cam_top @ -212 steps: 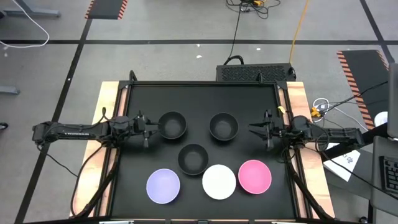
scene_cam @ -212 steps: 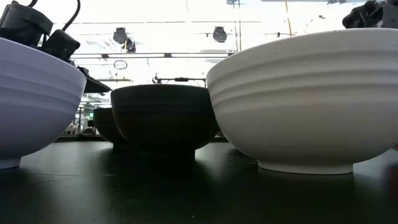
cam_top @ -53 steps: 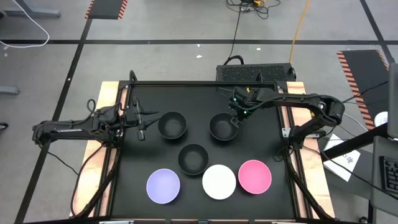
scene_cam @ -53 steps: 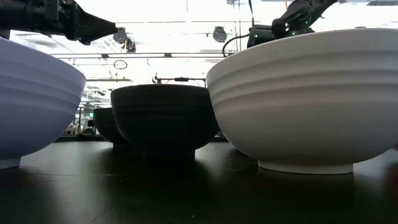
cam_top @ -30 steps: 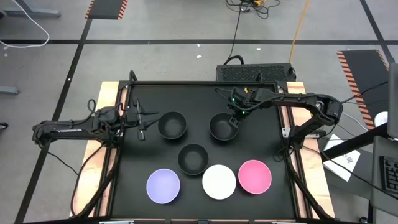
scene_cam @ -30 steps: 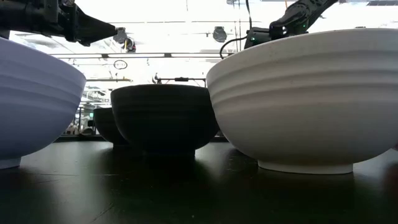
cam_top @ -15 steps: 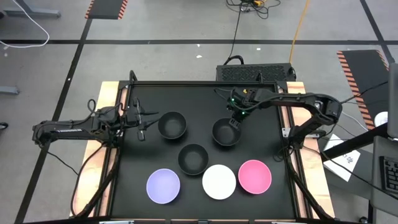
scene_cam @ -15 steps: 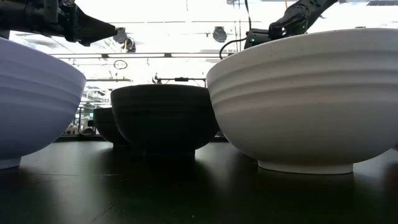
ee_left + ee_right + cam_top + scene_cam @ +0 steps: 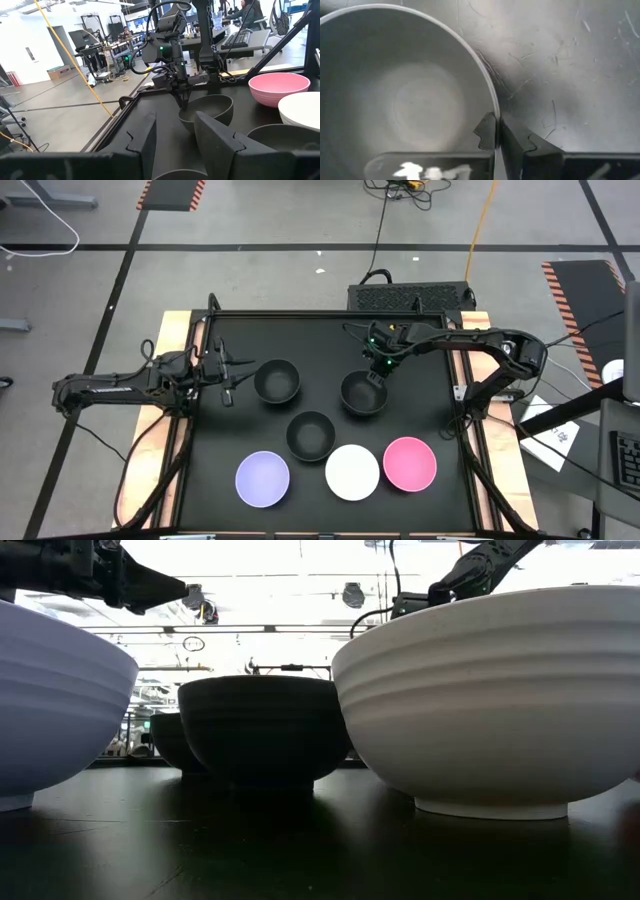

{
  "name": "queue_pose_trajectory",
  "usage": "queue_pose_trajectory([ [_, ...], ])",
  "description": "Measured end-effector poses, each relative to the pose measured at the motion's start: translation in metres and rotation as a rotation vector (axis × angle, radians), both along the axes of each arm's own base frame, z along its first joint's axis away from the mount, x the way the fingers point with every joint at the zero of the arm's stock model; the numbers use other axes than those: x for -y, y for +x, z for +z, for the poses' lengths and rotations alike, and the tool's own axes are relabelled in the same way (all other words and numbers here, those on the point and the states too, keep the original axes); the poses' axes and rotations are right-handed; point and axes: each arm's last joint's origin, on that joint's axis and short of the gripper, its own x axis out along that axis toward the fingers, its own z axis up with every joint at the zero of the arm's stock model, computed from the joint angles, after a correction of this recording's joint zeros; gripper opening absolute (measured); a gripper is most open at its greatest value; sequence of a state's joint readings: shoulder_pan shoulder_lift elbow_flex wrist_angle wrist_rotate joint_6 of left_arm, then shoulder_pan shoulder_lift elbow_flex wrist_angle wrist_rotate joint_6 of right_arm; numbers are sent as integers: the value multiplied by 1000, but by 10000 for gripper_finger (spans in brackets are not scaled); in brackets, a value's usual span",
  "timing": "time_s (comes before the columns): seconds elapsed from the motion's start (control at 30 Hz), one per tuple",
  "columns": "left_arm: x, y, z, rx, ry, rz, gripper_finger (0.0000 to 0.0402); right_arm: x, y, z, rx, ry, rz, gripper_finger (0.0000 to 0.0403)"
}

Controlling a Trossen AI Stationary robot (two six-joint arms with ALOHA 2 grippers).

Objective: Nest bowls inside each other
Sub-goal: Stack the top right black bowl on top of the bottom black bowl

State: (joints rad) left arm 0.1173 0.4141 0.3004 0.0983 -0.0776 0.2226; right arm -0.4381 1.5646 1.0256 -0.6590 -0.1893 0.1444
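Note:
Three black bowls stand on the black table: one far left [image 9: 277, 380], one far right [image 9: 362, 393], one in the middle [image 9: 311, 434]. Along the near edge stand a lavender bowl [image 9: 262, 479], a white bowl [image 9: 352, 471] and a pink bowl [image 9: 410, 463]. My right gripper [image 9: 374, 373] is shut on the far-right black bowl [image 9: 405, 100]. My left gripper [image 9: 235, 379] hovers open and level just left of the far-left black bowl, touching nothing. My right gripper pinches the far-right part of the black bowl's rim [image 9: 495, 111], one finger [image 9: 486, 131] inside the bowl and one [image 9: 517, 137] outside. The fingers come steeply from above, slanting from the far side. The bowl is tilted, its far side lower.
The table's raised black frame [image 9: 330, 315] and wooden side strips [image 9: 176, 340] border the mat. Bare mat lies between the far bowls and the far edge. In the low view the white bowl [image 9: 490, 700] and lavender bowl [image 9: 50, 700] fill the foreground.
The far-right black bowl has slid a little toward the table's near edge under my right gripper, which has stayed over its far rim.

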Motion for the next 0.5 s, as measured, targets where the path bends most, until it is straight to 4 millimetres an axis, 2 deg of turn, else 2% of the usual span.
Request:
queue_pose_trajectory([
  [0.2, 0, 0, 0, 0, -3, 0, 136, 1, 2, 6, -3, -10, 9, 1],
  [0.5, 0, 0, -1, -13, -10, 0, 136, 1, 18, 48, 13, -83, 47, 1],
])
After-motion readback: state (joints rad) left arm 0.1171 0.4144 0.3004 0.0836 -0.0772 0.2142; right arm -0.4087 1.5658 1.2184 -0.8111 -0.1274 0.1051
